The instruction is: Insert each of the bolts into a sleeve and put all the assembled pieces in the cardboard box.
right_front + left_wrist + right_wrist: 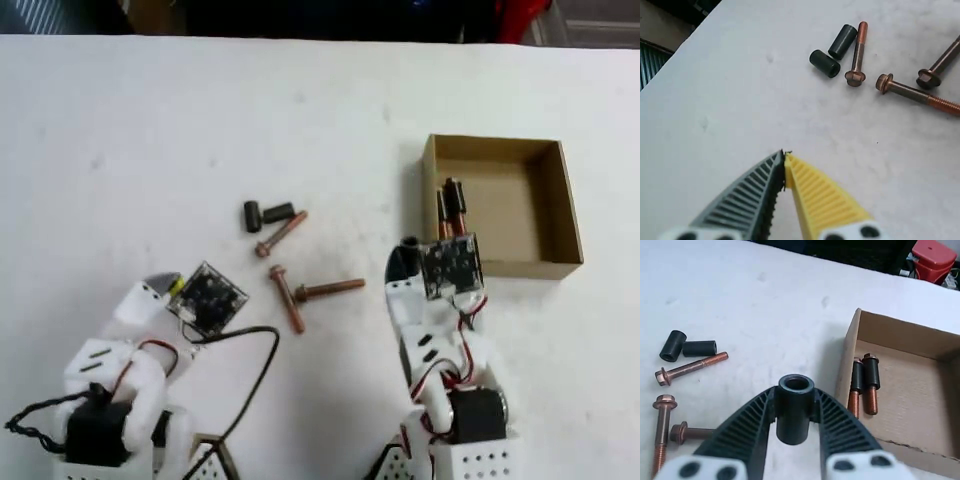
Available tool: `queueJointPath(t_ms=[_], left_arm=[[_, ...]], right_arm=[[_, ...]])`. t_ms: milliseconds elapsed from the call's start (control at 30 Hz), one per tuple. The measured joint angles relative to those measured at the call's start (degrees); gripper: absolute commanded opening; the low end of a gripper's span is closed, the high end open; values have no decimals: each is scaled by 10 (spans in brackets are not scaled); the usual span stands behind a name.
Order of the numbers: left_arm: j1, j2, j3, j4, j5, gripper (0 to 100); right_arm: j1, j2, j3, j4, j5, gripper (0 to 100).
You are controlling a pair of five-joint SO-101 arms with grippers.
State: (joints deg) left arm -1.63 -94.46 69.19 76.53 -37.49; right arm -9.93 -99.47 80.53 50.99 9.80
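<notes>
My right gripper (795,412) is shut on a black sleeve (795,407), held upright with its open bore showing, just beside the cardboard box (560,205). Two assembled bolt-and-sleeve pieces (864,385) lie in the box (940,450) against its left wall; they also show in the high view (450,207). Three copper bolts (300,270) lie loose on the table (150,130), with two black sleeves (267,214) just beyond them. My left gripper (785,156) is shut and empty, low over the table short of the sleeves (834,50) and bolts (900,82).
A black cable (250,370) loops across the table between the two arms. The table's far and left parts are bare white surface. A red object (935,255) sits beyond the table's far edge.
</notes>
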Motion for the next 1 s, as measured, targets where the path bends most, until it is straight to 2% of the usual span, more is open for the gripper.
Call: queueJointPath(t_ms=[133, 300, 700, 800, 900, 1000], left_arm=[[8, 91, -40, -1, -24, 20], [72, 209, -77, -26, -51, 20], [203, 461, -113, -160, -53, 21], [226, 525, -113, -203, -57, 66], [239, 585, -113, -237, -92, 148], [241, 644, -124, -265, -114, 169]], right_arm=[[0, -24, 4, 2, 0, 17], [0, -29, 10, 2, 0, 17], [0, -29, 18, 2, 0, 17], [0, -31, 26, 2, 0, 17], [1, -31, 25, 2, 0, 17], [0, -31, 25, 2, 0, 17]])
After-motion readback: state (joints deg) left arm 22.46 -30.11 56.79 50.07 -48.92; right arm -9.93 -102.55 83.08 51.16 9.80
